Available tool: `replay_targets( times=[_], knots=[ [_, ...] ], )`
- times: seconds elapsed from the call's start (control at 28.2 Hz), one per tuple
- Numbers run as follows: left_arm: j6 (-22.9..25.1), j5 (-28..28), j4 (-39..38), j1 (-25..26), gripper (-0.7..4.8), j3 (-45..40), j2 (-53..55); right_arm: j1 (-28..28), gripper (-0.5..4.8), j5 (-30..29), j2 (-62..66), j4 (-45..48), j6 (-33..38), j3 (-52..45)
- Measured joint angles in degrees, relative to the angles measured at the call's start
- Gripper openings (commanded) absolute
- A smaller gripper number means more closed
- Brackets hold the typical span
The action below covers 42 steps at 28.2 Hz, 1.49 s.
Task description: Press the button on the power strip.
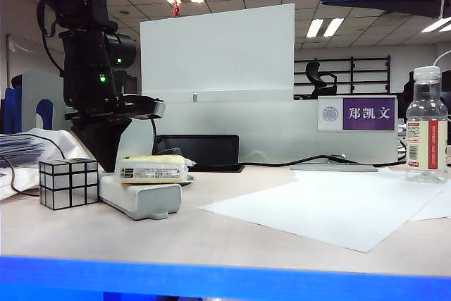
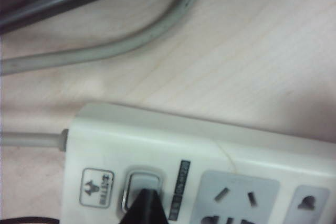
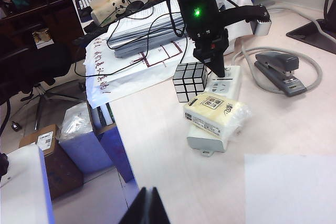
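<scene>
A mirrored cube point(image 1: 68, 183) stands at the left of the surface point(image 1: 282, 241), just beside the strip point(image 1: 139, 199). A wrapped packet point(image 1: 153, 168) lies across the strip's middle, and a stapler point(image 3: 281, 70) sits behind. The left arm reaches steeply down; its left pincer point(image 2: 145, 208), tips together and holding nothing, points at the button point(image 2: 140, 187) near the cord end. The strip's long axis runs from the arm toward the surface's front edge. Paper point(image 1: 331, 206) lies to the right, then a bottle point(image 1: 426, 126). The right pincer point(image 3: 147, 207) hangs high, tips together, empty.
</scene>
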Motion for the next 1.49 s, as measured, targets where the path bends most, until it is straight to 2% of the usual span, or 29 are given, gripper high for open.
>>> replay_targets(
  times=[0.25,0.53,0.71,0.92,0.99,1.21,1.38,1.49],
  knots=[
    [-0.02,-0.55,1.16,-0.17,-0.05,-1.18,-2.69,0.0,0.03,0.02,0.0,0.04,0.0,0.0],
    [-0.68,3.96,4.33,-0.39,-0.05,0.24,-12.0,0.0,0.03,0.0,0.02,0.09,0.0,0.0],
    [-1.29,7.26,1.75,-0.24,-0.05,-0.42,-14.78,0.0,0.03,0.02,-0.35,0.07,0.07,0.0],
    [-1.53,11.54,1.86,-0.31,-0.05,-2.01,-27.26,-0.02,0.03,-0.07,-3.43,1.53,1.81,0.04],
    [-1.55,12.37,1.05,-0.31,-0.05,-4.39,-33.75,-0.09,0.04,0.28,-4.79,2.08,1.92,0.04],
    [-3.34,12.57,5.35,-0.39,-0.05,-15.72,-49.22,-0.15,0.04,4.17,-8.11,4.57,3.08,0.07],
    [-6.93,12.44,10.16,-0.39,-0.05,-31.02,-66.42,-0.15,0.03,8.02,-12.66,4.63,3.48,0.04],
    [-12.98,11.96,17.09,-0.39,-0.05,-44.15,-80.41,-0.15,0.03,13.75,-16.74,3.3,3.52,0.07]
  ],
)
